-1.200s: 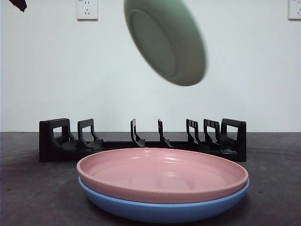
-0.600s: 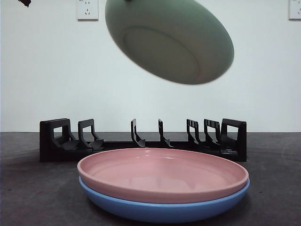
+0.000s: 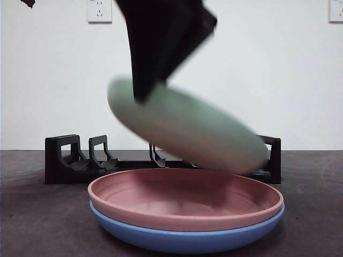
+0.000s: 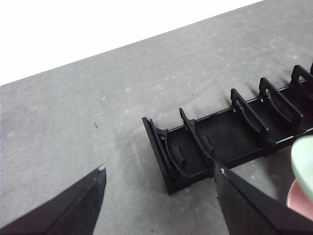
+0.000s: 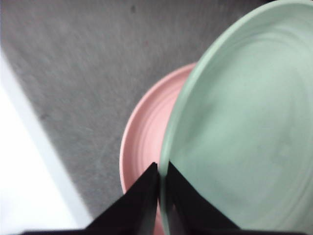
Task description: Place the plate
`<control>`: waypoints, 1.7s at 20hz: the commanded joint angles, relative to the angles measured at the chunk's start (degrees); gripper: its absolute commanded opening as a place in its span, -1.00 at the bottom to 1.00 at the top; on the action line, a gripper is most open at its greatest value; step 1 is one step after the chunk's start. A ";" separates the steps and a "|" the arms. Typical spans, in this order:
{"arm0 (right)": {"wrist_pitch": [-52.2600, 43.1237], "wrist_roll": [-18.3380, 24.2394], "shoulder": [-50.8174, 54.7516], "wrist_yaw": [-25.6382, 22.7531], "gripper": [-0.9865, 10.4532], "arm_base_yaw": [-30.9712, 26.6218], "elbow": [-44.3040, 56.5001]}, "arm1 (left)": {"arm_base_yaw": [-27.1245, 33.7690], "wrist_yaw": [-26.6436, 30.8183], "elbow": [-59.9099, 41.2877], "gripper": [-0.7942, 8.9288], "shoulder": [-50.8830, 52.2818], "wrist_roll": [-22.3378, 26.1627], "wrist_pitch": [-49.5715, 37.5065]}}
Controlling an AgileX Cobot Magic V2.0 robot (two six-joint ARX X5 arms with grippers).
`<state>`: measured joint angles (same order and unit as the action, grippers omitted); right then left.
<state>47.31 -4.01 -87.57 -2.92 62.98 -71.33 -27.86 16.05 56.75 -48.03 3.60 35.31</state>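
Above the pink plate, the green plate hangs tilted, its long axis running from ten o'clock down to four o'clock. The right gripper pinches its rim. Half a second ago it sat much higher. Smooth pink rests on a blue plate; the left gripper gapes near the black rack.

A pale green plate is showing above a pink plate stacked in a blue plate, with a black rack behind, a black right hand and left hand, and a dark grey, faintly mottled worktop.
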 commanded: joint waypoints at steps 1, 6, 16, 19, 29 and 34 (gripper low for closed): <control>-4.26 0.66 -0.92 -1.77 -0.81 1.09 4.42 | -0.15 -0.24 0.59 -0.13 -0.26 -0.20 -0.61; -12.13 0.63 -0.92 -1.38 -0.81 1.79 12.87 | -0.15 -0.24 0.59 -0.13 -0.26 -0.20 -0.61; -15.43 -0.63 -0.92 0.76 -0.81 5.64 14.05 | -0.17 -0.24 0.59 -0.13 -0.26 -0.20 -0.61; -15.12 -1.68 -0.92 3.63 -0.80 5.95 14.05 | -0.15 -0.24 0.59 -0.13 -0.26 -0.22 -0.61; -10.60 -2.89 0.79 9.62 -0.23 5.81 12.46 | -0.17 -0.24 0.59 -0.13 -0.26 -0.79 -0.44; -11.65 -4.26 10.95 5.07 -0.23 3.30 8.79 | -0.17 -0.26 0.59 -0.13 -0.26 -1.77 -0.68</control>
<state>35.53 -6.94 -75.92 2.70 65.93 -61.78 -27.86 16.05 56.75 -48.03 2.13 35.31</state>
